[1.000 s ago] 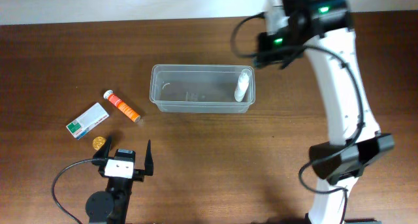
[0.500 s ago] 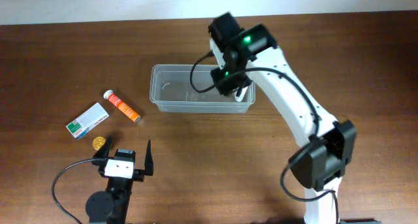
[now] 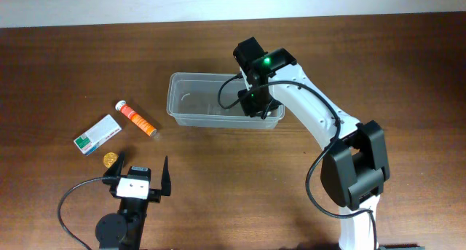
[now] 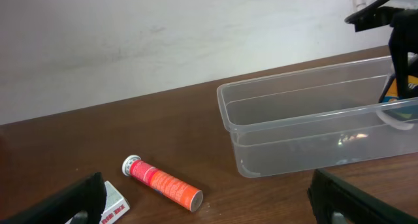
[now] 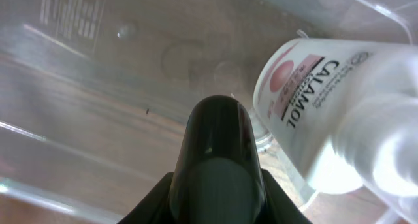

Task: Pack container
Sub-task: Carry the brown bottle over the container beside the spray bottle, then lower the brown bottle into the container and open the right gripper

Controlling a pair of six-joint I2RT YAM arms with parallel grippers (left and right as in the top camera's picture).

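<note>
The clear container (image 3: 204, 97) stands in the middle of the table and also shows in the left wrist view (image 4: 307, 129). My right gripper (image 3: 256, 104) reaches down into its right end. In the right wrist view its fingers (image 5: 217, 129) are part open and empty over the container floor (image 5: 98, 67). A white calamine lotion bottle (image 5: 326, 113) lies right beside them, inside the container. My left gripper (image 3: 138, 178) is open and empty at the front left, its fingers at the edges of the left wrist view (image 4: 209, 204).
An orange tube (image 3: 136, 119) lies left of the container, also in the left wrist view (image 4: 163, 183). A white-and-green box (image 3: 97, 135) and a small gold coin (image 3: 109, 159) lie further front left.
My right arm has swung from above the back right down and left into the container's right end, covering the white bottle from above. The left arm has not moved.
</note>
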